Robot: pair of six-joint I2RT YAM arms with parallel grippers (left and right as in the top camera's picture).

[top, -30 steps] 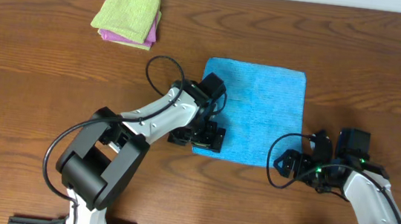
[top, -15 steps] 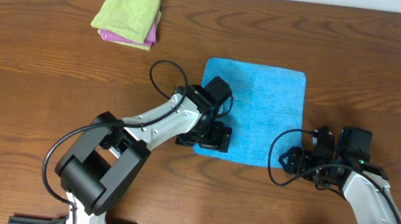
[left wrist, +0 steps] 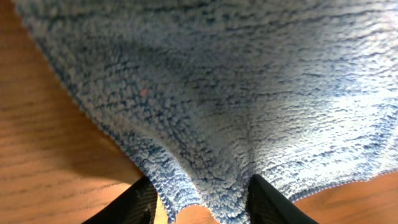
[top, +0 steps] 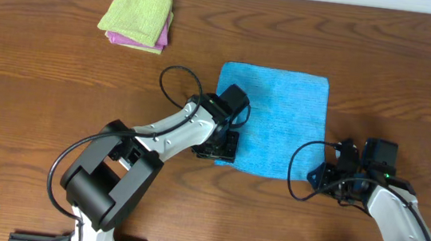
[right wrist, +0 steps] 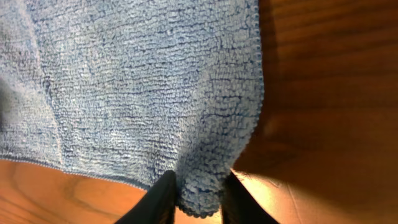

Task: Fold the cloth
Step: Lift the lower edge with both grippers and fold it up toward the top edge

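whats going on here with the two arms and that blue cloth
A fold of the blue cloth on the table is just starting. The left jaws pinch its near-left corner, and the right jaws pinch its near-right corner. The cloth lies mostly flat, with nothing folded over yet.

No writing, label, brand, number or sign can be read anywhere: the blue cloth [top: 280, 119] shows only plain pile in all three views, and the folded cloths [top: 136, 17] well apart from it carry no legible mark
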